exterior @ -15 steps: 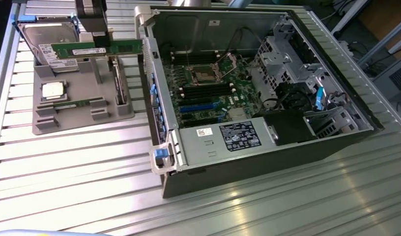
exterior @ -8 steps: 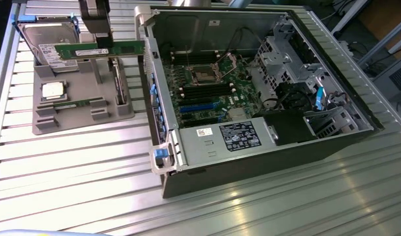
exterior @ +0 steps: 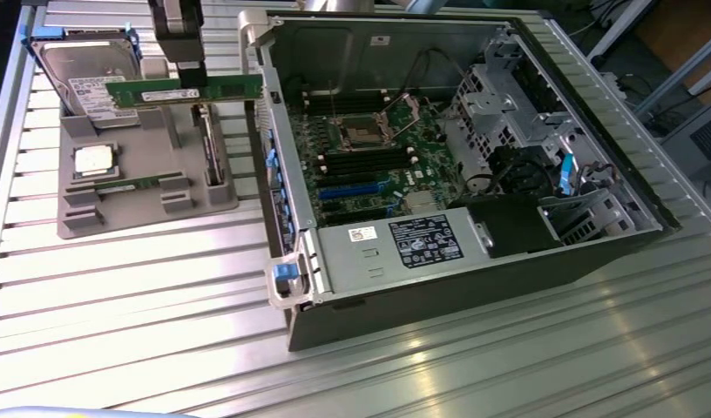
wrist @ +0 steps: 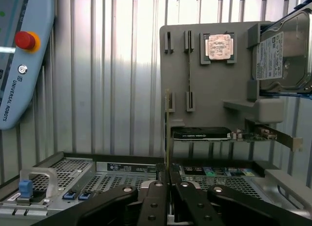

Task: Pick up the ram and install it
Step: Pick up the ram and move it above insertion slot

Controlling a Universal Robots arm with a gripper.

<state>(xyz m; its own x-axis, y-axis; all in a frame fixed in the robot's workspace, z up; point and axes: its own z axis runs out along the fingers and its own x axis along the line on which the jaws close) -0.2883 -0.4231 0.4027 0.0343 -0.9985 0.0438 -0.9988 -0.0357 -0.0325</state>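
At about ten o'clock in the exterior view, item: the ram (exterior: 187, 91), a green stick with a white label, hanging over the grey holder (exterior: 146, 213) between the hard drive (exterior: 86, 59) and the open computer case (exterior: 449, 174), clear of the ribbed tabletop (exterior: 123, 296). Pincer (exterior: 192, 78): closed on the ram's upper edge near mid-length; the wrist view has the fingers clamped either side of the board, seen edge-on. Hazards, by judgement: the three o'clock end sits close to the case wall (exterior: 266, 131) and could clip it in transit; so thin an edge grip may let the stick twist or slip; any skew against the memory slots (exterior: 358, 162) risks a jammed or half-seated fit. Orientation: long axis nine to three o'clock, roughly level, board standing on edge, label face toward the exterior camera, lower long edge free.
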